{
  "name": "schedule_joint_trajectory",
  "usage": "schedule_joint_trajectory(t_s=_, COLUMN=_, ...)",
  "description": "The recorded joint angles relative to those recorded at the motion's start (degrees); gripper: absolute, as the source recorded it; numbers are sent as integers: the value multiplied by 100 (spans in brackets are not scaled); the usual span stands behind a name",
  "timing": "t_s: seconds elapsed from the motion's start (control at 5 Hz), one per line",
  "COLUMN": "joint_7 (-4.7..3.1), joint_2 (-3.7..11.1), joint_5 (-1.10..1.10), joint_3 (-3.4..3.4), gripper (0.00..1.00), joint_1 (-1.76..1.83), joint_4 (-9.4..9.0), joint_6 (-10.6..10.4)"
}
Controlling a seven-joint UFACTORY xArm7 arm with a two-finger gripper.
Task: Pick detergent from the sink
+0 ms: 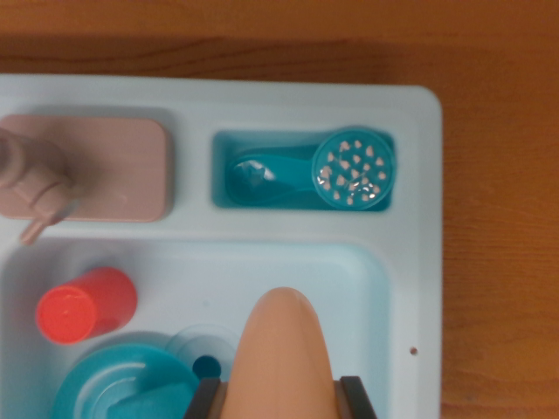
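- Orange-brown wooden tabletop [498, 262] runs along the top and the wrist view's right, carrying a pale blue toy sink [419, 218] that fills most of the frame.
- At the sink's top edge, toward the wrist view's left, a beige faucet base [122, 166] sits flat, with the faucet spout [31, 188] reaching toward the basin.
- Just beside it, toward the sink's top right corner, a small rectangular compartment [223, 170] holds a teal scoop-like piece [258, 175] and a teal round strainer [354, 168] dotted with pale holes.
- Inside the main basin [367, 288], near its left edge, lies a red cylindrical cup [83, 307], one round end facing the camera.
- At the basin's lower left, a teal plate [113, 384] is cut off by the frame's bottom edge; the drain hole [206, 367] lies just beside it.
- At the basin's bottom edge, a peach-orange rounded bottle, the detergent [284, 358], stands between the two dark fingers [360, 397] of the gripper [284, 403].
- Both fingers sit close against the detergent's sides; only their tips show, so a firm clamp cannot be confirmed.
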Motion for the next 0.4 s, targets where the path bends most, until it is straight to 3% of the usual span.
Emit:
schedule_joint_trajectory(t_s=0.2, joint_7=14, joint_2=-85, joint_5=-16, joint_3=-2, gripper=100, joint_1=3, joint_4=170, joint_6=254)
schedule_joint_trajectory(t_s=0.4, joint_7=14, joint_2=-85, joint_5=-16, joint_3=-2, gripper=100, joint_1=3, joint_4=170, joint_6=254)
